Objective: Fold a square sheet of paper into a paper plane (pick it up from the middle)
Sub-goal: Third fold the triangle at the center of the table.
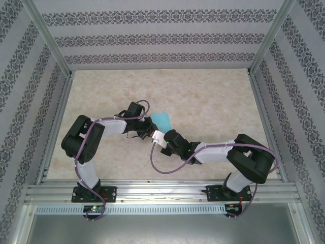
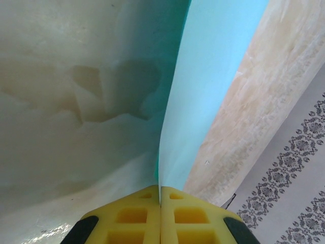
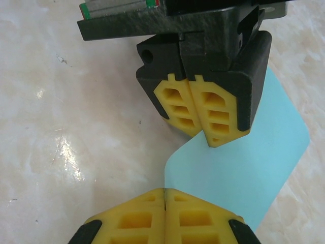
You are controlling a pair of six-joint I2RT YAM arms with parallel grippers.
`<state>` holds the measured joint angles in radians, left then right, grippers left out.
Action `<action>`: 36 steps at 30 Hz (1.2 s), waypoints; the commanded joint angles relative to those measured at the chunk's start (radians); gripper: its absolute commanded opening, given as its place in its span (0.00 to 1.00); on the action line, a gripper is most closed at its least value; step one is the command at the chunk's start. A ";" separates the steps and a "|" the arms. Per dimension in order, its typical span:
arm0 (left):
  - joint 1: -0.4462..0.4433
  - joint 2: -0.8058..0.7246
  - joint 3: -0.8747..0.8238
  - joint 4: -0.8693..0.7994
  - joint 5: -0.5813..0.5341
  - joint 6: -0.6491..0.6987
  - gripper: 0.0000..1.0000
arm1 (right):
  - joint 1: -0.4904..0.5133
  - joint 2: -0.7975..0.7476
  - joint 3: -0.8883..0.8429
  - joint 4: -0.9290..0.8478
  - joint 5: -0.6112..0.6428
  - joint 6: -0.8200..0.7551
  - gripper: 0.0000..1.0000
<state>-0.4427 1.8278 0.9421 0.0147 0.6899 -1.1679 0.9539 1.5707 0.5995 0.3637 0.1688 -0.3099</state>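
Both arms are seen folded inward over the table [image 1: 203, 96]. The left arm [image 1: 81, 145] is bent at a raised elbow and reached to the right. The right arm [image 1: 251, 161] is bent likewise and reached to the left, so that the two wrists are brought together near the table's middle.

The left gripper [image 2: 160, 189] is pressed together, and the square sheet of paper [image 1: 163, 120] is pinched in its seam. The right gripper [image 3: 165, 192] is likewise closed, and the sheet's curled near edge is nipped between its tips. The sheet is thus held between the two grippers, just above the table, and fanned away toward the far side.

The paper is noted as thin, smooth and turquoise, bowed in a soft curve with one rounded corner. The finger pads are of yellow moulded material with recessed cells, set in black housings. The table surface is glossy and marbled in cream. Patterned wall panels [image 1: 152, 38] and a purple cable [image 1: 167, 170] are recorded.

From the left wrist, the sheet's right face is pale, and its far edge is cut off. Whether any crease has been made cannot be determined.
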 commanded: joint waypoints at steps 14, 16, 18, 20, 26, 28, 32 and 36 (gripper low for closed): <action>0.063 -0.104 0.042 -0.257 -0.104 0.171 0.49 | -0.056 -0.034 0.003 -0.013 -0.255 0.200 0.00; 0.071 -0.141 0.083 -0.366 -0.169 0.239 0.51 | -0.084 -0.031 0.014 -0.027 -0.337 0.266 0.00; 0.084 -0.172 0.119 -0.434 -0.208 0.284 0.53 | -0.113 -0.020 0.027 -0.034 -0.413 0.330 0.00; 0.095 -0.198 0.147 -0.472 -0.250 0.312 0.53 | -0.144 -0.008 0.043 -0.040 -0.491 0.397 0.00; 0.107 -0.129 0.294 -0.439 -0.122 0.416 0.46 | -0.231 0.043 0.076 -0.015 -0.652 0.555 0.00; 0.103 -0.056 0.377 -0.468 -0.068 0.443 0.42 | -0.258 0.059 0.090 -0.009 -0.692 0.607 0.00; 0.078 0.056 0.495 -0.508 -0.046 0.498 0.40 | -0.285 0.085 0.106 0.000 -0.720 0.667 0.00; 0.061 0.155 0.568 -0.528 -0.041 0.506 0.38 | -0.287 0.100 0.111 0.004 -0.713 0.673 0.00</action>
<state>-0.3622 1.9347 1.4704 -0.4397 0.6182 -0.7170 0.6693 1.6569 0.6876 0.3454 -0.5011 0.3202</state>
